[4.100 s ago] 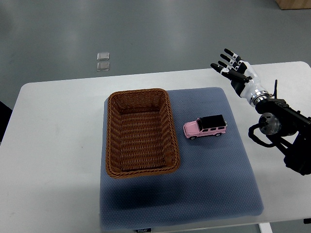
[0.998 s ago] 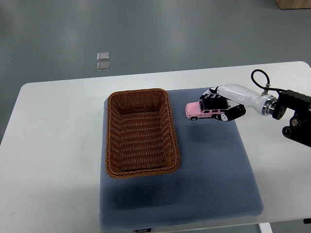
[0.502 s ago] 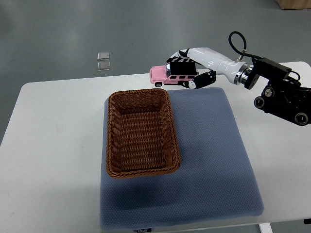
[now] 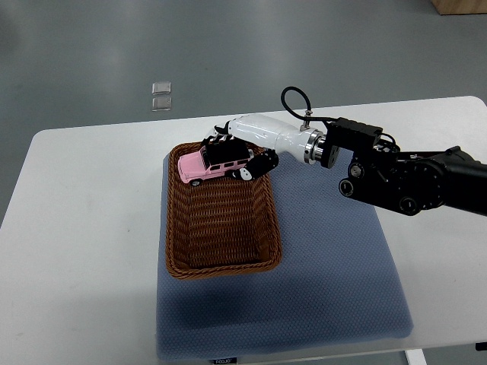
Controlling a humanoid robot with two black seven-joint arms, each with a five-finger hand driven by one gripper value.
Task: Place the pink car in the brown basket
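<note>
White tabletop [image 4: 84, 228] is carrying a blue-grey mat [image 4: 335, 274], and a brown basket [image 4: 221, 209] is sitting on it. Reaching in from the right, the right hand [image 4: 247, 148] is gripping the pink car [image 4: 211, 162], holding it over the basket's far end.

Right arm: enters from the right edge, black jointed forearm running leftward into a silver wrist collar with a looped black cable above it. Right hand [image 4: 237, 149]: white shell, black fingers [image 4: 262, 161] curled in a closed grasp, palm turned sideways, held raised. Left arm: out of view.
</note>
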